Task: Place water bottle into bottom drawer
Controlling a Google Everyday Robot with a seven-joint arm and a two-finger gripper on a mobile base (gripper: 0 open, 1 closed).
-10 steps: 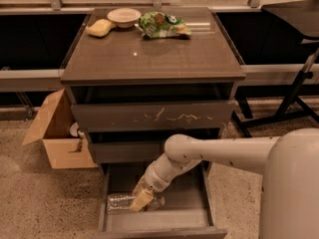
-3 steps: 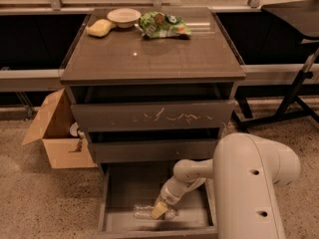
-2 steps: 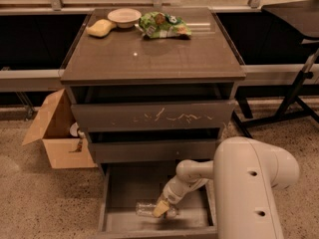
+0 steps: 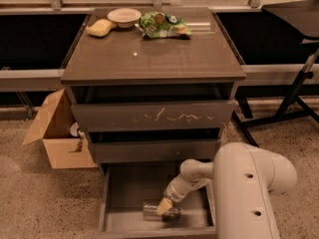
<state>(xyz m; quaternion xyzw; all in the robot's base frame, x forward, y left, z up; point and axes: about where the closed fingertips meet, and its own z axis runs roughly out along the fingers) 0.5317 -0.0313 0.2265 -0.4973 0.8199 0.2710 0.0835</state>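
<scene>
The bottom drawer (image 4: 128, 192) of the dark cabinet is pulled open, and its flat grey floor shows. The water bottle (image 4: 151, 211), clear with a ribbed body, lies on its side on that floor near the front wall. My gripper (image 4: 164, 206), with yellowish tips, reaches down into the drawer from the right and rests on the bottle's right half. My white arm (image 4: 249, 183) fills the lower right and hides the drawer's right side.
The middle drawer (image 4: 154, 151) and the scratched top drawer (image 4: 154, 116) jut out a little above the gripper. A green snack bag (image 4: 163, 25), a white bowl (image 4: 124, 17) and a yellow fruit (image 4: 99, 27) lie on the cabinet top. A cardboard box (image 4: 55, 133) stands to the left, a black stand (image 4: 294, 101) to the right.
Since 3.3 s ago the gripper has carried the bottle down and to the right onto the drawer floor. Over the last second it has barely moved.
</scene>
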